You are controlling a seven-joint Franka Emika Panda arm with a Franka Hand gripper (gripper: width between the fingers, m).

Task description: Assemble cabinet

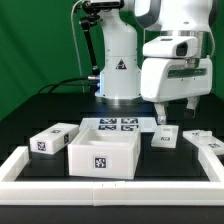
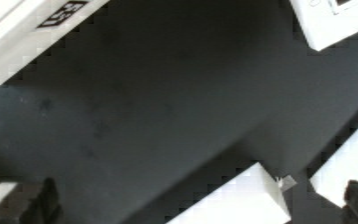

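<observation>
The cabinet's square white shell (image 1: 100, 155) stands open-topped at the front centre, with a tag on its front face. A small white box part (image 1: 50, 140) lies to the exterior view's left of it. Another small tagged part (image 1: 163, 137) and a flat part (image 1: 205, 141) lie to the right. My gripper (image 1: 176, 111) hangs open and empty above the table near the end of the right border piece. In the wrist view my gripper (image 2: 194, 205) shows dark fingertips (image 2: 25, 205) spread wide. A white part's corner (image 2: 274, 200) lies between them, near one finger and untouched.
The marker board (image 1: 118, 126) lies flat behind the shell, before the robot's base. A low white border frame (image 1: 15, 165) rings the black table. White parts show at the wrist view's edges (image 2: 25, 40) (image 2: 345, 20).
</observation>
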